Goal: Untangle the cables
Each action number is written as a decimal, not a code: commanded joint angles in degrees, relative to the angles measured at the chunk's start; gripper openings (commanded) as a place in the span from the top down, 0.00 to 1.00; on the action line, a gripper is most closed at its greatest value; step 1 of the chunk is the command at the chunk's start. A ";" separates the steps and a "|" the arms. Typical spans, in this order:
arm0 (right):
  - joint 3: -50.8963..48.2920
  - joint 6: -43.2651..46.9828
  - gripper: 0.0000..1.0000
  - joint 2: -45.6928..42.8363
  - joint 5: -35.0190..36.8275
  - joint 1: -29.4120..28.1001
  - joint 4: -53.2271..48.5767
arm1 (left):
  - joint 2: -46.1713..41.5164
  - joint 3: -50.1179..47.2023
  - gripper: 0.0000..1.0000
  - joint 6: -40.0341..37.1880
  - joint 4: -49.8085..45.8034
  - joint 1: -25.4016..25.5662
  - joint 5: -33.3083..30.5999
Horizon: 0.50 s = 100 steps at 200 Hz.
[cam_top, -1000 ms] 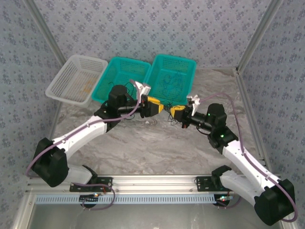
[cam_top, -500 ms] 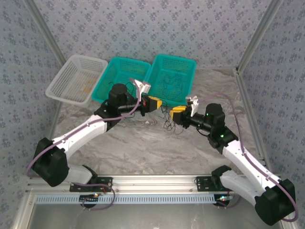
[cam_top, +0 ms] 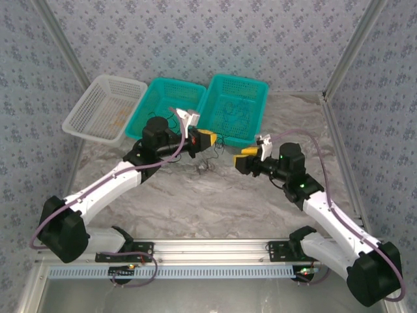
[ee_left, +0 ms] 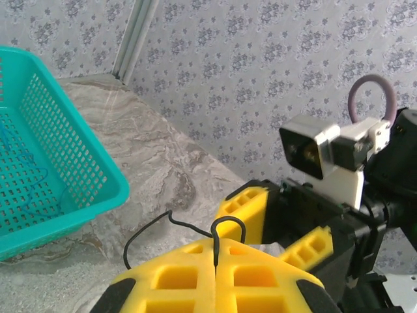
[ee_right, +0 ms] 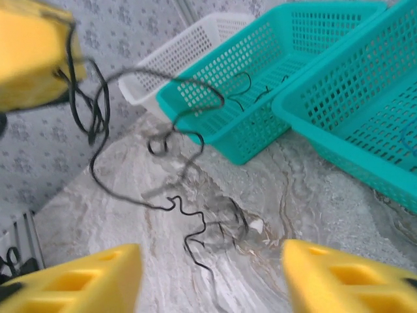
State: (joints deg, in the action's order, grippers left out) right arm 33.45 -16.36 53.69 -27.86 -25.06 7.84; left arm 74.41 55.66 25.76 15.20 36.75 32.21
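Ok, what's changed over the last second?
The left hand shut on the black cable and pulled it back left. The right hand opened and let it go, so the gap between them grew. The three baskets stayed put.

The black cable (ee_right: 195, 81) hangs motion-blurred, its gripped end hidden inside the left pincer (ee_left: 215, 267)

I find my right gripper (ee_right: 208, 274) with jaws wide apart above the marble tabletop (ee_right: 313, 195). Black cables (ee_right: 101, 104) hang from the left gripper (ee_right: 36, 59) onto it. Along its wall-side edge stand a white basket (ee_right: 189, 45), a left teal basket (ee_right: 247, 130) and a right teal basket (ee_right: 365, 117).
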 commanded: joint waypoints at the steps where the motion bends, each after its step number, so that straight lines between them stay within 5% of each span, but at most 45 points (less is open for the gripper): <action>1: -2.14 0.34 0.28 1.97 1.44 -1.76 4.38 | 0.73 1.35 1.00 3.16 1.64 -0.28 -2.23; 68: -4.24 0.14 0.01 9.39 5.18 -6.20 12.73 | 4.20 3.03 1.00 6.33 -0.20 -0.20 -3.69; 100: -5.40 -0.24 0.00 9.57 9.07 -7.29 17.34 | 5.64 3.23 1.00 7.96 0.12 -0.19 -3.94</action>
State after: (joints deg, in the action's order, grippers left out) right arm 29.34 -16.64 63.18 -22.72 -31.70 18.94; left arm 79.09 55.75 31.77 14.74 36.75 28.84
